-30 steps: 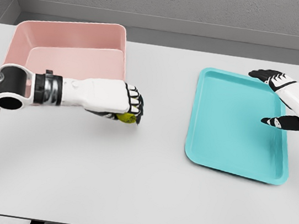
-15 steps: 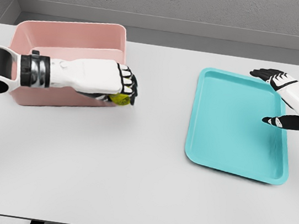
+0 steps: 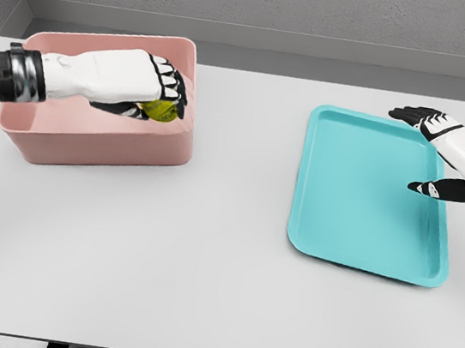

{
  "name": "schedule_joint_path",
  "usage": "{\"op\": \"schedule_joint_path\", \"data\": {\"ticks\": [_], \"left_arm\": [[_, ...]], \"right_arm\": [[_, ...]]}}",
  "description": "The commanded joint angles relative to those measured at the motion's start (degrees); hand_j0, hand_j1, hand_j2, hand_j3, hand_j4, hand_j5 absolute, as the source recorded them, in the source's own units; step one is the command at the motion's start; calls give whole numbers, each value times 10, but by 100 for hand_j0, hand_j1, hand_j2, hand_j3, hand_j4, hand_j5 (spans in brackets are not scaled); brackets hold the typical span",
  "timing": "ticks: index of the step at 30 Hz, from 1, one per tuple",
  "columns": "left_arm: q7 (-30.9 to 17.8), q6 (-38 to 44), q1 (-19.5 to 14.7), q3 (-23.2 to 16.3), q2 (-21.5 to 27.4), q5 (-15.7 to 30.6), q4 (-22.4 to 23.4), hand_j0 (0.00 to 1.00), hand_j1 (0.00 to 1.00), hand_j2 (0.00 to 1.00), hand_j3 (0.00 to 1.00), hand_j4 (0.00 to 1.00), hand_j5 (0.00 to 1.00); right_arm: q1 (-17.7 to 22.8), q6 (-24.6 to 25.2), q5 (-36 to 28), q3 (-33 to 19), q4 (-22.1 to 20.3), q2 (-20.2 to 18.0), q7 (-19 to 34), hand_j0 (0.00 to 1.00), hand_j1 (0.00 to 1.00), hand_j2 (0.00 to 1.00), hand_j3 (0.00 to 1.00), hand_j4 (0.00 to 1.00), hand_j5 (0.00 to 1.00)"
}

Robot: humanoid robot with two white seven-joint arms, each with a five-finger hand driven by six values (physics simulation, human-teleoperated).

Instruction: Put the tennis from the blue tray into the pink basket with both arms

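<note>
tennis ball mostly hidden by left hand, right forearm cropped

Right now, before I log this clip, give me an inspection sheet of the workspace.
Surface: white table, flat.
Job's things: tennis ball held over the pink basket; blue tray holds nothing.
Clutter: nothing seen.
Grippers: left hand closed on the tennis ball above the basket's inside; right hand open, at the tray's far right edge.
Cables: nothing seen.
Surroundings: grey wall behind the table.
</note>
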Motion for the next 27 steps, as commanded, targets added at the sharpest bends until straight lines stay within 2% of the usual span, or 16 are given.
{"op": "schedule_joint_path", "data": {"ticks": [1, 5, 8, 9, 11, 12, 18, 24, 27], "left_arm": [[0, 1, 0, 14, 5, 9, 30, 60, 60, 60, 60, 60, 60], [0, 1, -2, 27, 6, 24, 105, 60, 60, 60, 60, 60, 60], [1, 1, -2, 33, 6, 24, 132, 62, 62, 62, 62, 62, 62], [1, 1, -2, 34, 8, 23, 133, 67, 67, 67, 67, 67, 67], [5, 1, -1, 34, 10, 40, 143, 100, 100, 100, 100, 100, 100], [6, 1, -1, 34, 12, 58, 154, 100, 100, 100, 100, 100, 100], [5, 1, 3, 33, 23, 60, 143, 100, 100, 100, 100, 100, 100], [6, 1, 10, 34, 69, 62, 153, 100, 100, 100, 100, 100, 100], [5, 1, 18, 34, 88, 93, 169, 100, 100, 100, 100, 100, 100]], "right_arm": [[0, 1, -4, 0, 0, 0, 0, 100, 100, 100, 100, 100, 100], [0, 1, -4, 0, 0, 0, 0, 100, 100, 100, 100, 100, 100], [0, 1, -4, 0, 0, 0, 0, 100, 100, 100, 100, 100, 100], [0, 1, -4, 0, 0, 0, 0, 100, 100, 100, 100, 100, 100], [0, 1, -4, 0, 0, 0, 0, 100, 100, 100, 100, 100, 100], [0, 1, -4, -1, 0, 0, 0, 100, 100, 100, 100, 100, 100], [0, 1, -4, -1, 0, 0, 0, 100, 100, 100, 100, 100, 100], [0, 1, -4, -1, 0, 0, 0, 100, 100, 100, 100, 100, 100], [0, 1, -4, -1, 0, 0, 0, 100, 100, 100, 100, 100, 100]]}}
